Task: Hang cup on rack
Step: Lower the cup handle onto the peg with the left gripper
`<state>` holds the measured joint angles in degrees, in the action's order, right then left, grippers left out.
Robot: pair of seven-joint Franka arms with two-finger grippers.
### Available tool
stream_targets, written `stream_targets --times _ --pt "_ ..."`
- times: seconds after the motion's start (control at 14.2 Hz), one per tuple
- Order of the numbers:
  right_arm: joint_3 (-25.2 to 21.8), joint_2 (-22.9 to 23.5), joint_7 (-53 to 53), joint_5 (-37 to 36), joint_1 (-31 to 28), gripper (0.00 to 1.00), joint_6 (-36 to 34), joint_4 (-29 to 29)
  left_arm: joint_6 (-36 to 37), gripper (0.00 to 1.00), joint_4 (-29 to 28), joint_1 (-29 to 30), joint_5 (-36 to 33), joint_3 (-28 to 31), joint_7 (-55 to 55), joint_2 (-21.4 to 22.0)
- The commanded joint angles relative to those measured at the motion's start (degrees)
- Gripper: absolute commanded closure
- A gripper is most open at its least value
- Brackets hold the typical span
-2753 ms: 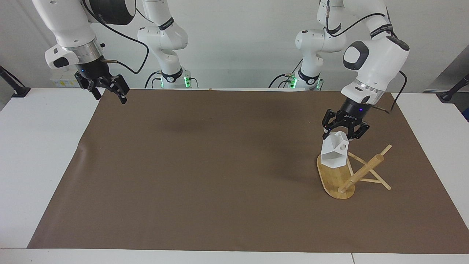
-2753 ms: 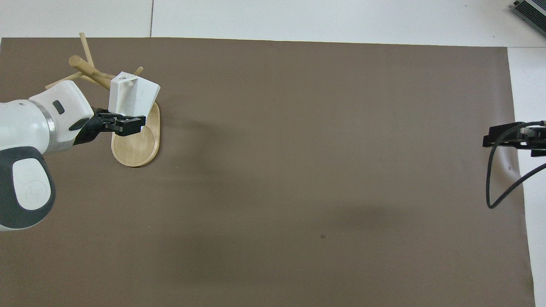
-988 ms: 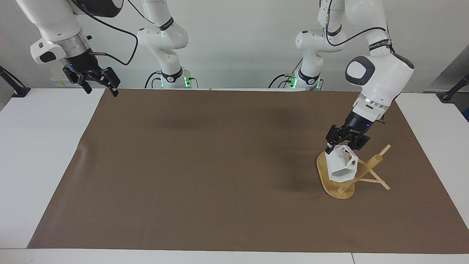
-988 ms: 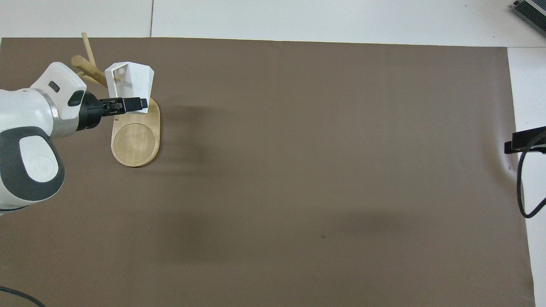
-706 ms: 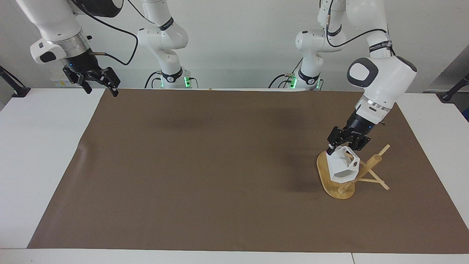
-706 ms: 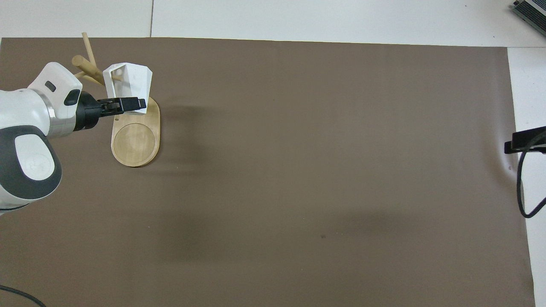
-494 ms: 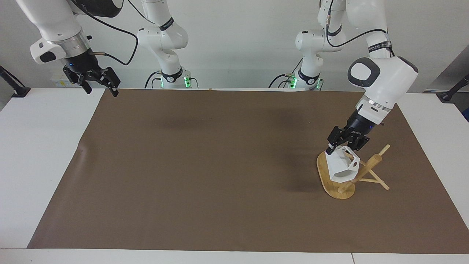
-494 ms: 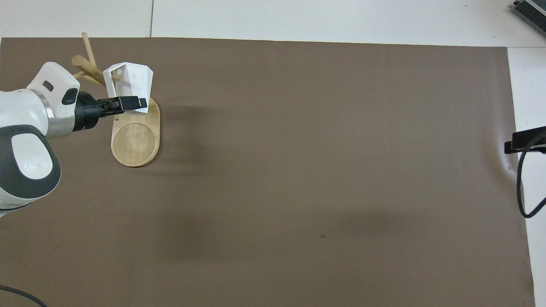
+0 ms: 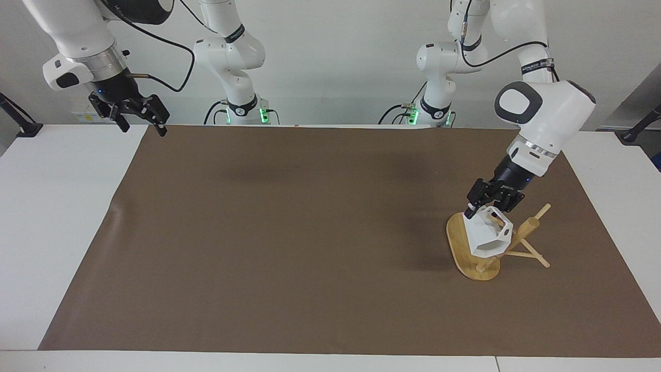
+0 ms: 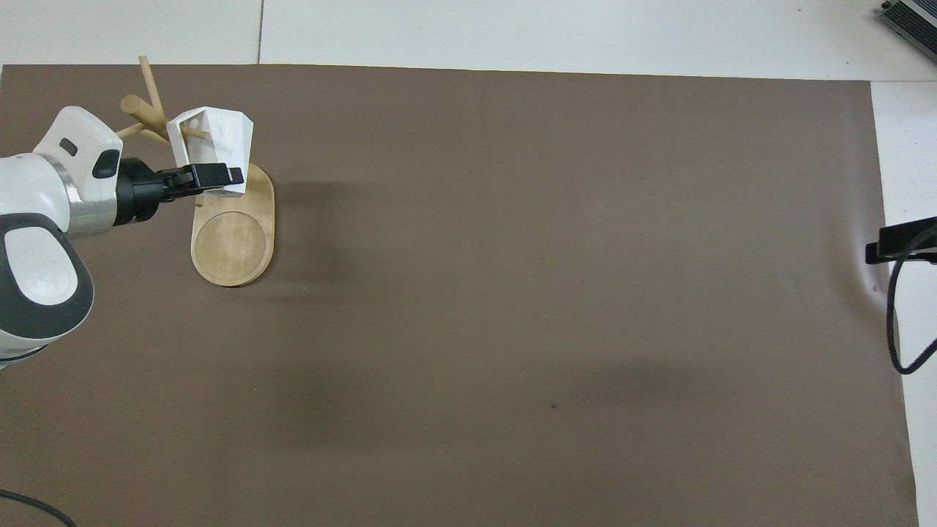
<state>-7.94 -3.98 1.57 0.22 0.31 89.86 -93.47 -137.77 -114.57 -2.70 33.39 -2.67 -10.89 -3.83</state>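
Brown paper [image 9: 289, 232] is spread over the white table [image 9: 57, 217] and fills most of both views. At the middle right of the facing view, toward the left arm's end of the table, the rack [image 9: 467, 245] is seen standing on the paper: a light bamboo piece with an oval flat base, a thick round post [image 9: 516, 238] and thin pegs. In the overhead view the same rack [image 10: 233, 241] is found at the upper left of the frame, its base bare on the side nearer to the robots.

The cup [image 9: 488, 238], white and faceted, is held tilted over the rack's base and against the post, with one thin peg seen passing into its open mouth in the overhead view [image 10: 212, 139]. Whether the cup's handle is caught on a peg cannot be told. The left gripper [image 9: 483, 205] is closed on the cup's upper part, its fingers held well apart by the white body; in the overhead view it [image 10: 208, 176] is seen reaching in from the left edge of the frame, just above the base.

The right gripper [image 9: 139, 119] is held in the air at the upper left of the facing view, over the corner of the paper nearest the robots, where that arm waits. Its fingers are spread apart and nothing is held between them. In the overhead view only a dark part of it [image 10: 899, 241] is seen at the right edge.
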Motion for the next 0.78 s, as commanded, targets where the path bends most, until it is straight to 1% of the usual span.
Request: stream_targets --times 0.0,0.07,0.14,0.21,0.49,0.71 --pt "0.21 0.2 -0.87 -0.13 -0.4 0.0 -0.92 0.48 0.75 1.0 0.75 0.33 0.97 -0.23 0.26 -0.39" --pt "0.12 0.2 -0.87 -0.13 -0.4 0.0 -0.92 0.57 0.75 1.0 0.84 0.33 0.97 -0.15 0.35 -0.39" --pt "0.2 0.2 -0.87 -0.13 -0.4 0.0 -0.92 0.57 0.66 0.71 0.92 0.33 0.97 -0.15 0.35 -0.48" --pt "0.21 0.2 -0.87 -0.13 -0.4 0.0 -0.92 0.48 0.4 0.01 1.1 0.07 0.71 -0.06 -0.09 -0.57" --pt "0.12 0.2 -0.87 -0.13 -0.31 0.0 -1.01 0.48 1.1 0.0 3.11 0.42 -0.17 0.03 -0.09 -1.09" --pt "0.2 0.11 -0.87 -0.13 -0.4 0.0 -1.01 0.48 4.6 0.0 6.18 0.68 -4.9 0.2 0.0 -1.71"
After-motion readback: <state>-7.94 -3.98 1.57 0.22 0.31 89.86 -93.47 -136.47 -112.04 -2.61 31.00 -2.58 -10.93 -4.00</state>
